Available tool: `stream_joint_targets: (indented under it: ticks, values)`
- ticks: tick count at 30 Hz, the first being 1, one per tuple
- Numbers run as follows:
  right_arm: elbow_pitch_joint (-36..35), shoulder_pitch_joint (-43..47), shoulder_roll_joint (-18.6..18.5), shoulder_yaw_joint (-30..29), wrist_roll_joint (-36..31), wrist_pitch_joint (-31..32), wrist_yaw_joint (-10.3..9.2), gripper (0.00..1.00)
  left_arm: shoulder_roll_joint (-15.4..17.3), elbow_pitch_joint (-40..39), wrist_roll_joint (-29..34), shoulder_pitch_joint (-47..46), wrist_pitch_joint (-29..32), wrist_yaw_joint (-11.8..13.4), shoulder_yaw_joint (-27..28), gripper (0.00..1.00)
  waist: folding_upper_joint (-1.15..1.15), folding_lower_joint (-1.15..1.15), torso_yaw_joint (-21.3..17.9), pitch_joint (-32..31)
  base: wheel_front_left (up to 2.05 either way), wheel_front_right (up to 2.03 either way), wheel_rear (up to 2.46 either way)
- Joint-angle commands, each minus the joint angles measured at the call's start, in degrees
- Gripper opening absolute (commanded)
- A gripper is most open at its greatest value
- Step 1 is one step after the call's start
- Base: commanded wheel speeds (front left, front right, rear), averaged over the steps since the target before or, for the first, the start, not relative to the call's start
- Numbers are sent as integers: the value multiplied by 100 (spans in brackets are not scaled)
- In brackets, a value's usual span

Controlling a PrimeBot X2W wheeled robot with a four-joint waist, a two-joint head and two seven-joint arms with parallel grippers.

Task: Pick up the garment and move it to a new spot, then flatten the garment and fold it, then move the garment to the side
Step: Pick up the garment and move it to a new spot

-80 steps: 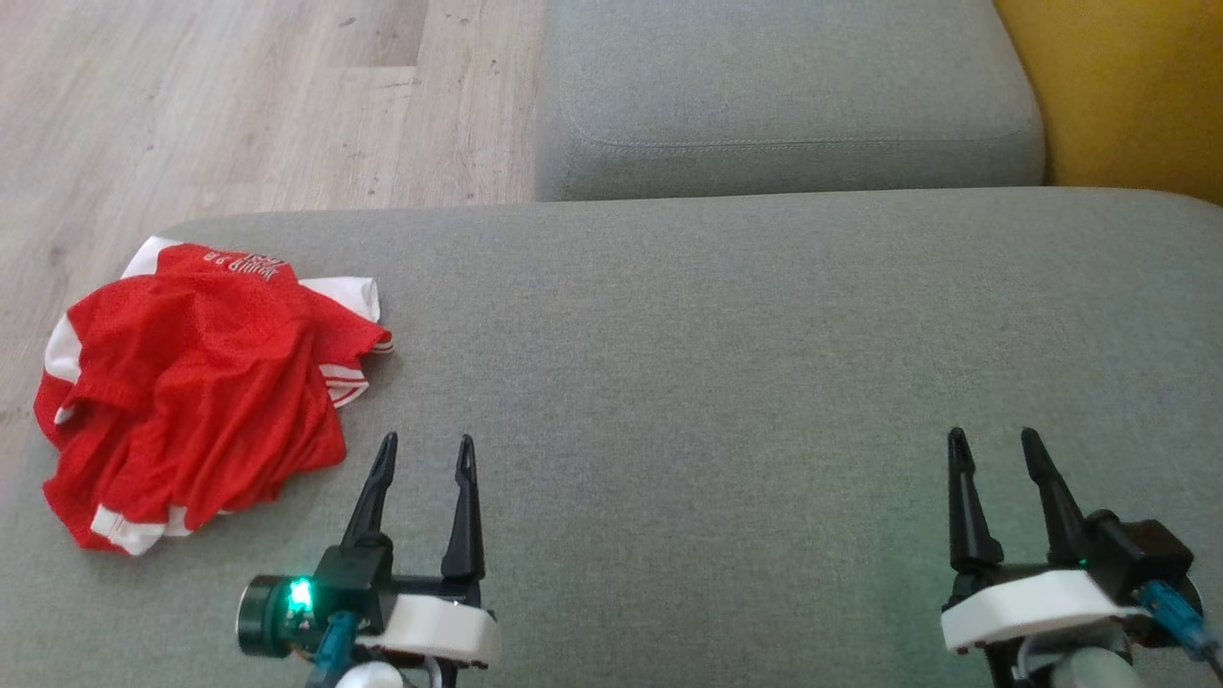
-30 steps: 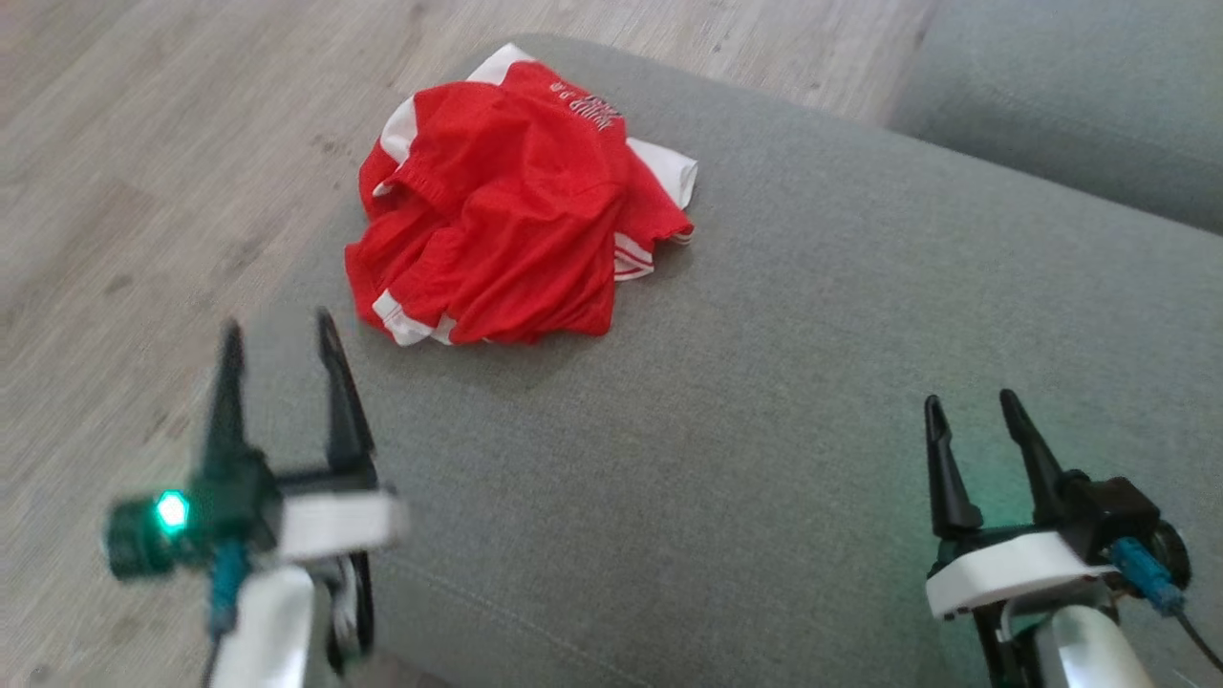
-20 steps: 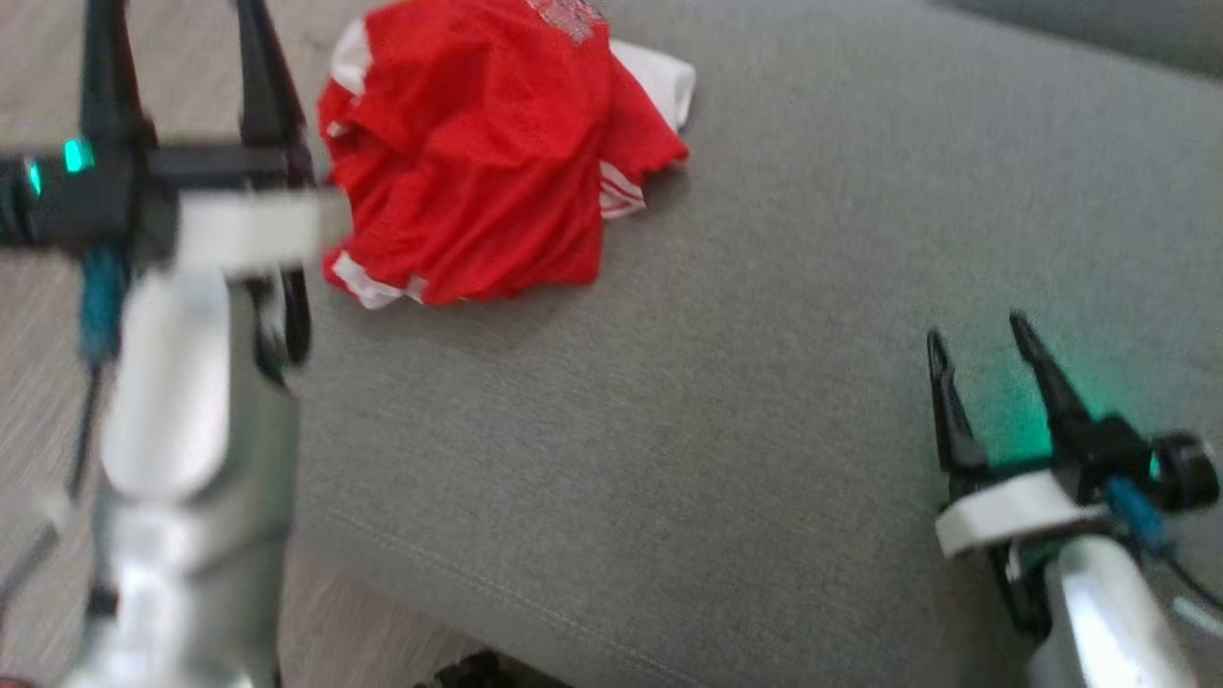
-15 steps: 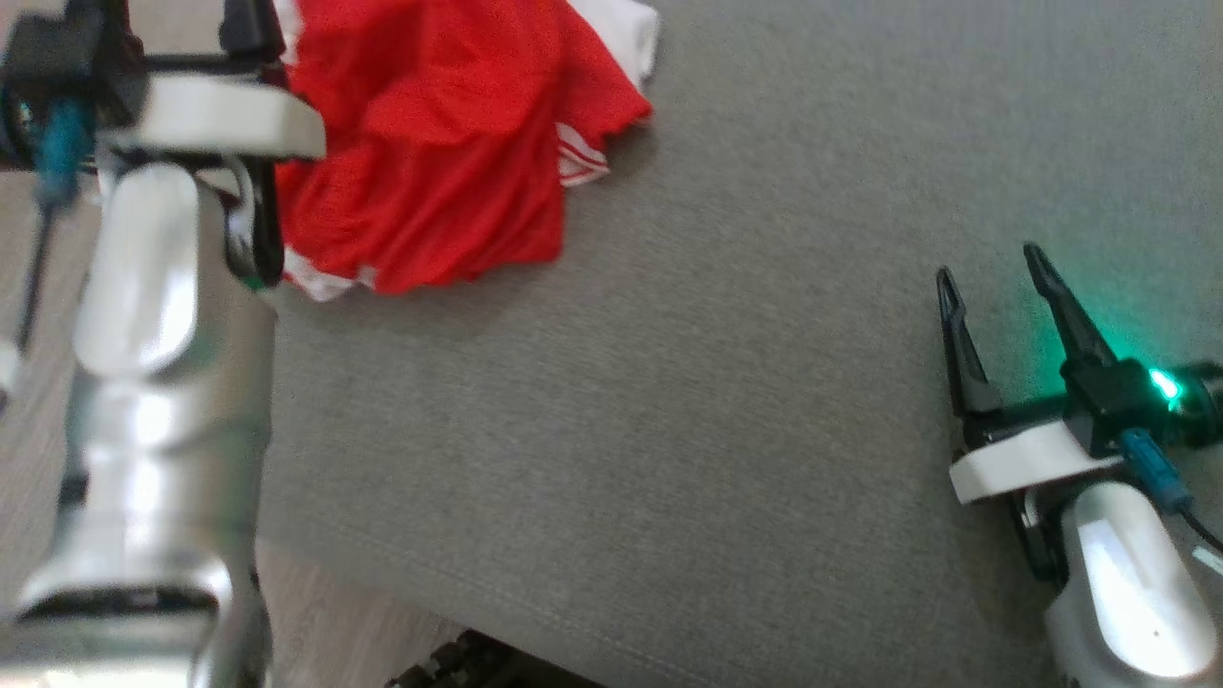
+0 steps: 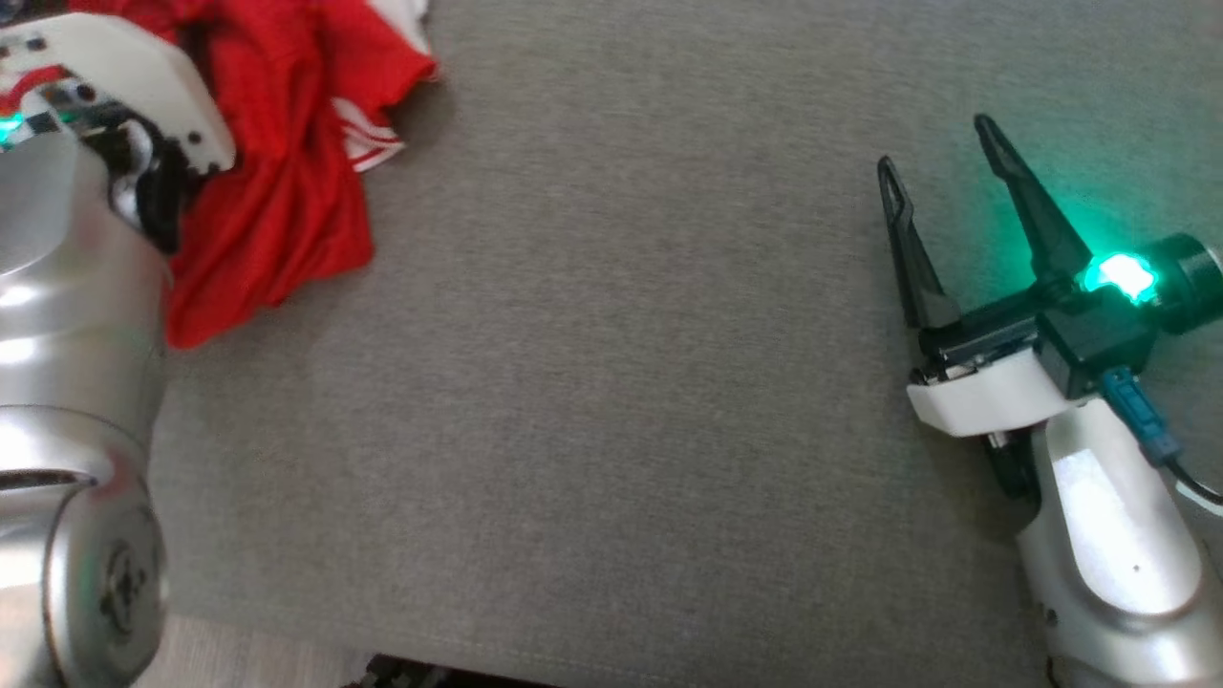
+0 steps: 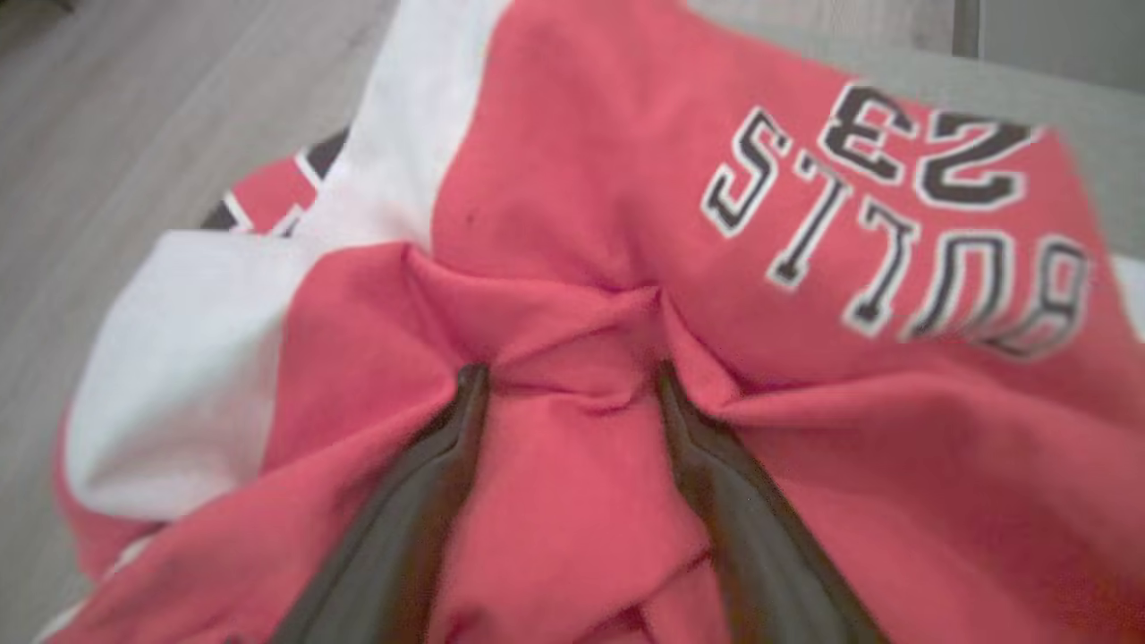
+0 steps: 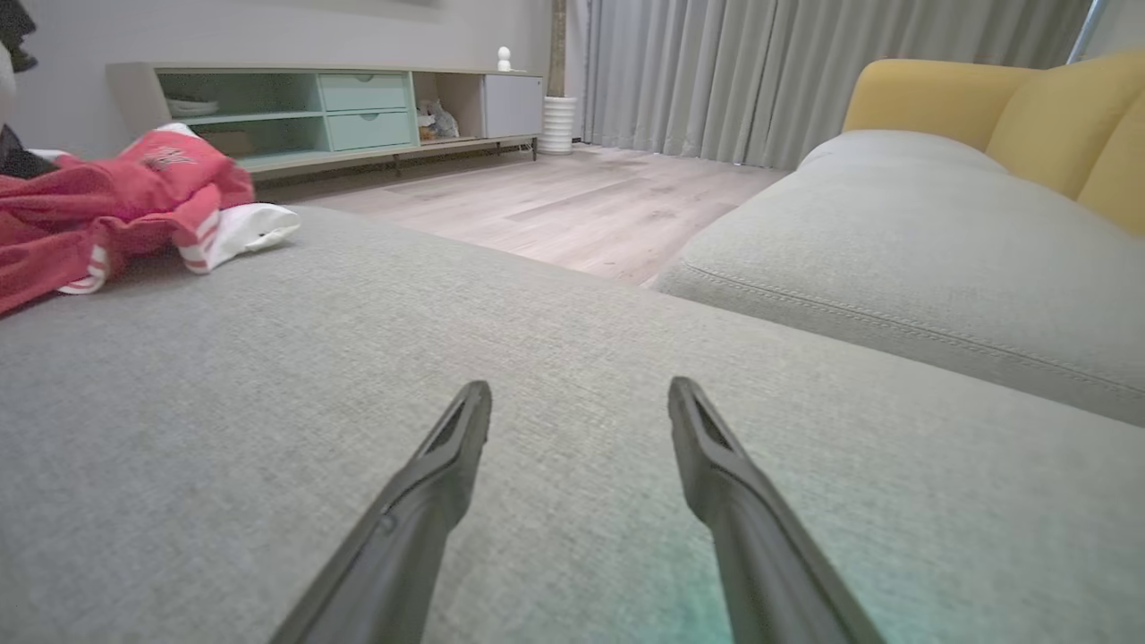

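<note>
- Garment (image 5: 287, 191), a crumpled red jersey w/ white trim, lies at the far-left corner of the grey seat cushion (image 5: 621, 382), close to the edge above the wood floor (image 7: 581, 197).
- Left pincer (image 6: 570, 376): released. Its fingers are spread and pressed into the cloth, w/ a ridge of fabric bunched between the tips. Nothing is clamped yet.
- Right pincer (image 5: 936, 145): released and empty, held low over the cushion at the right, well apart from the garment.
- Risk: only the top ridge may be caught when the fingers are shut, so the rest could be left trailing or dragged on the lift.
- Risk: w/ the heap so near the edge, a weak pinch could let it be slid off onto the floor.
- Risk: thin fabric may be snagged on the pointed tips, or lost between them.
- Risk: the heap is partly hidden by the left arm (image 5: 67, 287) in the head view, so the grip can't be judged well from there.
- Cushion: flat, plain weave; a broad grey stretch is seen between garment and right pincer, prob. enough for flattening.
- Room: a 2nd grey cushion (image 7: 894, 259) at the far right, w/ a yellow backrest (image 7: 984, 98) behind it. Grey curtains (image 7: 760, 72) and a low cabinet (image 7: 358, 107) w/ mint drawers are seen along the far wall.
</note>
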Motion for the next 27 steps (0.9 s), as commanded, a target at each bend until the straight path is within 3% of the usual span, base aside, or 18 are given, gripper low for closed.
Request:
stream_joint_targets:
  ticks: [1,2,9,15,21,27]
  values:
    - [241,345,-111,-55,-25,65,36,100,478,-122,-40,-32,47,-38,92,63,0,-1,-144,101,0,0,0]
    - [236,343,-96,-72,-14,65,36,100,484,-107,-38,-20,36,-67,68,0,0,-1,-153,91,0,0,0]
    - [326,320,53,-108,83,65,36,100,714,-426,100,-334,-1176,74,-70,0,0,-1,-116,-166,0,0,0]
    - [469,430,246,-127,205,65,36,100,834,-722,443,-705,-2021,98,-447,0,0,-1,-216,-832,0,0,0]
    - [503,572,410,-183,325,65,36,100,836,-974,677,-972,-2269,-41,-793,0,0,-1,-522,-1470,0,0,0]
    - [427,818,497,-252,477,65,36,100,617,-1423,767,-1158,-2309,-231,-1176,0,0,-1,-1126,-2077,0,0,0]
